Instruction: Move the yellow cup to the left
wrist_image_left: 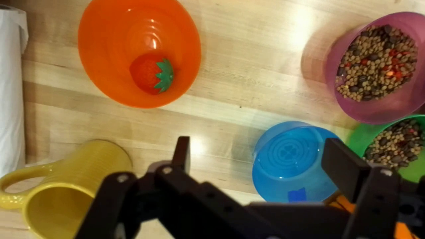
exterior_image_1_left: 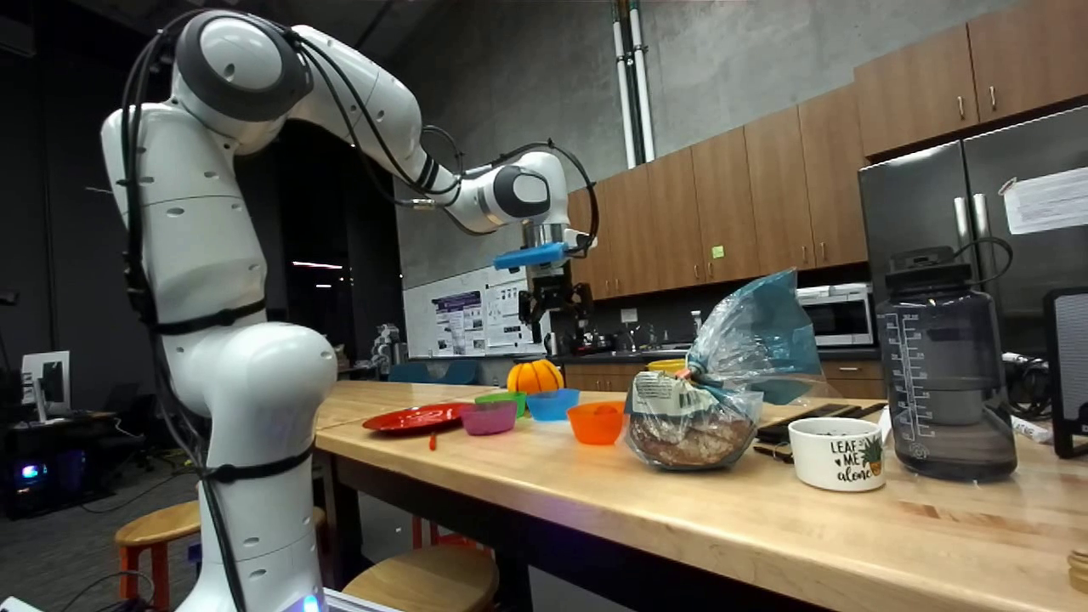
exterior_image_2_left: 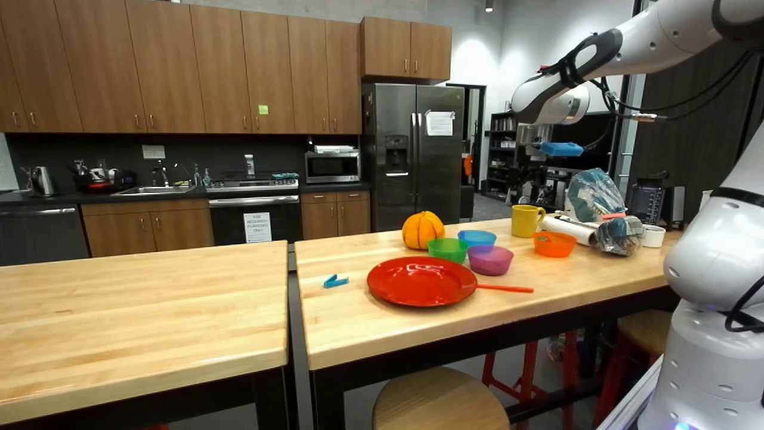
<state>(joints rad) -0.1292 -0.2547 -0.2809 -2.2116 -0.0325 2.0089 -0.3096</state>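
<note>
Black two-fingered gripper (wrist_image_left: 260, 155), spread apart;
plastic-bagged brown loaf (exterior_image_1_left: 690, 440) mostly hides yellow handled cup (exterior_image_1_left: 666, 365) in an exterior view; wrist view shows its inside.

I have bare tabletop (exterior_image_2_left: 504, 236) leftward from the yellow mug (exterior_image_2_left: 524, 221) to the blue bowl (exterior_image_2_left: 477, 238); the orange bowl (exterior_image_2_left: 554, 245) obstructs the near side.
</note>
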